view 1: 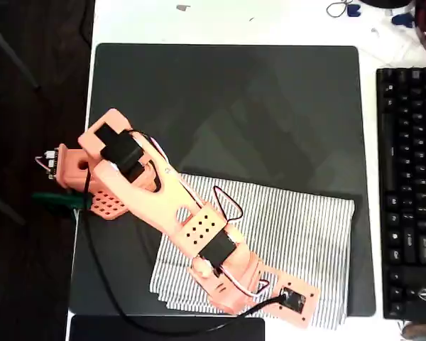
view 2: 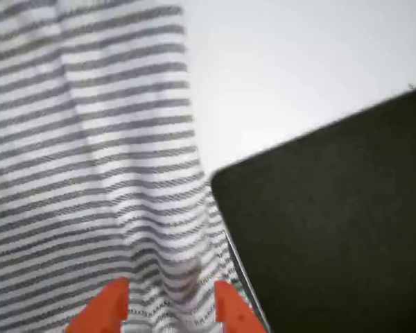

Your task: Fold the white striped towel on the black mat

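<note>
The white striped towel [view 1: 298, 227] lies flat on the front part of the black mat [view 1: 227, 92], its front edge reaching past the mat's front edge. My orange arm [view 1: 199, 231] stretches across the towel's left half, with its head low over the front edge. In the wrist view the gripper [view 2: 166, 311] is open. Its two orange fingertips [view 2: 100, 309] press down on either side of a small pucker in the towel [view 2: 90, 152], close to the towel's edge.
A black keyboard [view 1: 408, 192] runs along the right side of the mat. A smaller black slab [view 1: 163, 330] sits at the front edge of the table, and in the wrist view its corner [view 2: 319, 229] lies just right of the fingers. White table [view 2: 298, 62] lies beyond.
</note>
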Robot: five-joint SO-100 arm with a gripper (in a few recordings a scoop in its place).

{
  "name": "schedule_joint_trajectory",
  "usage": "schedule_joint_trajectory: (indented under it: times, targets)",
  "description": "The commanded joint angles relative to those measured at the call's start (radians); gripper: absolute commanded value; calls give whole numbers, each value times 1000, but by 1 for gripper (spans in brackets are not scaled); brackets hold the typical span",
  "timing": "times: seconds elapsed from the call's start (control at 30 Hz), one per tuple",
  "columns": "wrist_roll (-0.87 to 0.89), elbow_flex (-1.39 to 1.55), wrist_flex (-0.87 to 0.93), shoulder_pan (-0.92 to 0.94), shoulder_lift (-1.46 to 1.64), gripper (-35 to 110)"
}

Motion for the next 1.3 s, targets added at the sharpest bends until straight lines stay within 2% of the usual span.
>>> schedule_joint_trajectory:
  times: [0.0, 0.27, 0.4, 0.53, 0.93, 1.07, 1.27]
  targets:
    - [74, 23, 17, 12, 114, 16]
    - [423, 310, 97, 110, 497, 12]
    - [546, 367, 201, 178, 568, 13]
    - [696, 500, 190, 225, 657, 14]
    - [776, 799, 207, 322, 845, 20]
    - [834, 861, 129, 267, 821, 23]
    - [945, 893, 8, 121, 727, 18]
